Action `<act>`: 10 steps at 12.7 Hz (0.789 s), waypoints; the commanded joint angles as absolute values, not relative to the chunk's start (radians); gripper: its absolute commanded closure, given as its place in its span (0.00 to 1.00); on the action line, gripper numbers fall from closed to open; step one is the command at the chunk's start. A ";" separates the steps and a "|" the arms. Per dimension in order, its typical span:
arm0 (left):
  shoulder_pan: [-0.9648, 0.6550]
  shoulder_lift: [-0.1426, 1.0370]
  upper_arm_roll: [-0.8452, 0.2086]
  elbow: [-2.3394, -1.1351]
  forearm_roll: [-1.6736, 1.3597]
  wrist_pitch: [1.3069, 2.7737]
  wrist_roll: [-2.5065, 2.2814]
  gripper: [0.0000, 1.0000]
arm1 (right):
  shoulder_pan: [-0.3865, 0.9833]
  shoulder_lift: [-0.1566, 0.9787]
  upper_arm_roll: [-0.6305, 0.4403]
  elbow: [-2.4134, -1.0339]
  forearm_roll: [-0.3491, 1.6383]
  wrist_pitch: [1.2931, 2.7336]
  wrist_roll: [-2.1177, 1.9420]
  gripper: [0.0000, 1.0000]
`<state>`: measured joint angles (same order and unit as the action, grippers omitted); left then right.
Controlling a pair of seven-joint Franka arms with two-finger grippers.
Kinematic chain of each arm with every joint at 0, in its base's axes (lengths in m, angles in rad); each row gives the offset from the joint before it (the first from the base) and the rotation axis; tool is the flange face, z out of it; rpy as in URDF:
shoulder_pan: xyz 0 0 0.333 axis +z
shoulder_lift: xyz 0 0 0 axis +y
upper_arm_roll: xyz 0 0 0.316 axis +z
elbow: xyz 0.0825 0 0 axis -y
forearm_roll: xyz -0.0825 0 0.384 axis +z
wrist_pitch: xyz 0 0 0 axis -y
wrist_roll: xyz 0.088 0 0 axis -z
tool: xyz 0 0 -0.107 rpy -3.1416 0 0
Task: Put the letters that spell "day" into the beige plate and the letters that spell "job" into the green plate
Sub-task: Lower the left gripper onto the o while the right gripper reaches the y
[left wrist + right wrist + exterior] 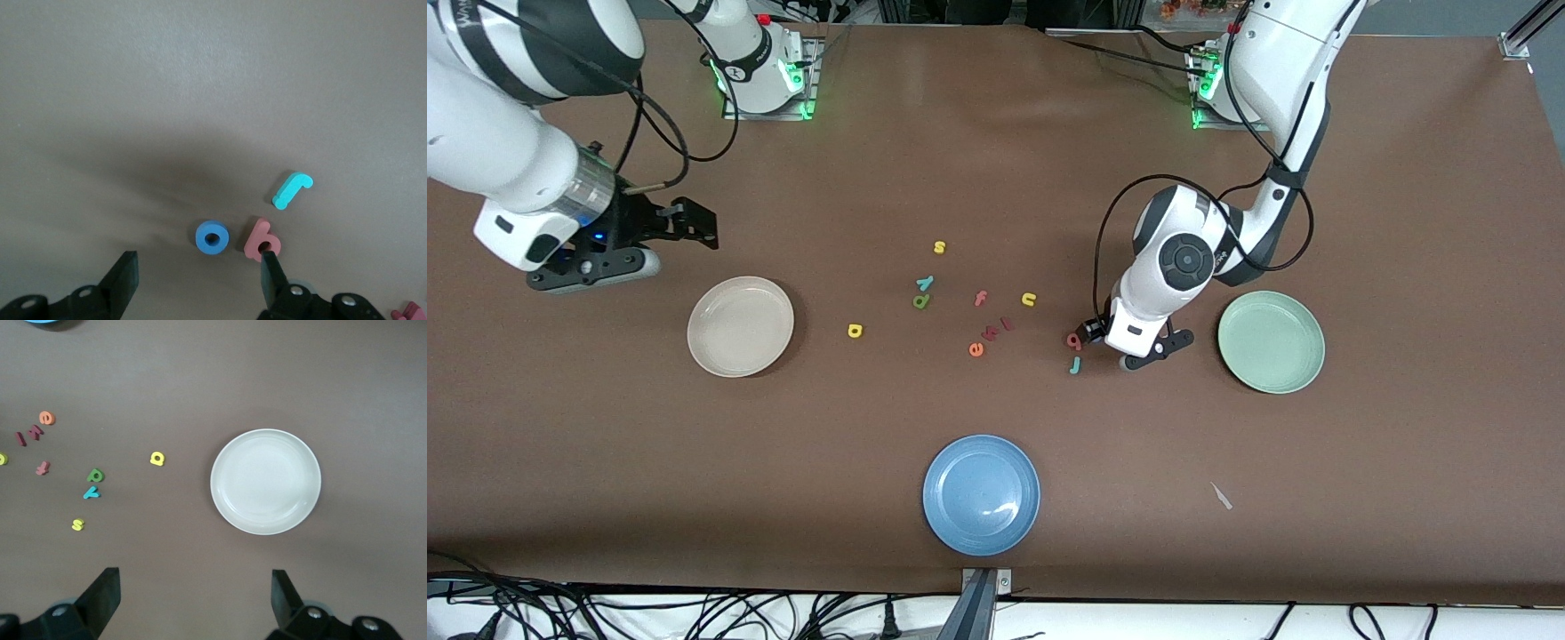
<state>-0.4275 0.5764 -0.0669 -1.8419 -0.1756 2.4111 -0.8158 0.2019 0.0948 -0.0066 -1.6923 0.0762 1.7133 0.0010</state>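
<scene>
1. Front view: we see the left gripper (1096, 336) low over the tabletop (996, 133) beside the green plate (1271, 341), at the pinkish "b" (1074, 339); the teal "j" (1075, 364) lies just nearer the camera than the "b"; the green plate holds nothing; the beige plate (740, 325) sits toward the right arm's end, also bare; the yellow "a" (855, 331) lies between it and the middle cluster, where the green "d" (921, 301) lies close to the teal "y" (926, 283); the "s" (939, 247), "f" (980, 299), "u" (1029, 300) and "e" (976, 349) lie scattered there; the blue plate (981, 494) sits nearest the camera; the right gripper (685, 227) moves above the tabletop near the beige plate.

2. Left wrist view: we see the fingers (124, 277) spread apart, grasping nothing; the blue "o" (212, 237) lies on the tabletop between them; the "b" lies just beside the "o", under one fingertip; the "j" lies a little apart from the "b".

3. Right wrist view: we see its fingers (105, 590) released and wide, holding nothing; the beige plate lies below, with "a", "d" and "y" off to one side.
</scene>
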 commanded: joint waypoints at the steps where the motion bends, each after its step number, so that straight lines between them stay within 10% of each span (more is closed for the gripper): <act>1: -0.452 0.592 -0.054 -1.830 -0.189 2.418 -0.834 0.28 | 0.184 0.107 0.064 -1.703 0.078 1.735 0.111 0.00; 10: -0.463 0.629 -0.052 -1.818 -0.115 2.418 -0.862 0.48 | 0.258 0.353 0.270 -1.713 0.005 1.982 0.625 0.00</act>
<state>-0.4546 0.6169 -0.0639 -1.8398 -0.1459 2.4153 -0.8385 0.2355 0.3066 0.2512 -1.7189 0.0297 1.9375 0.5208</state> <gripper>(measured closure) 0.471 0.000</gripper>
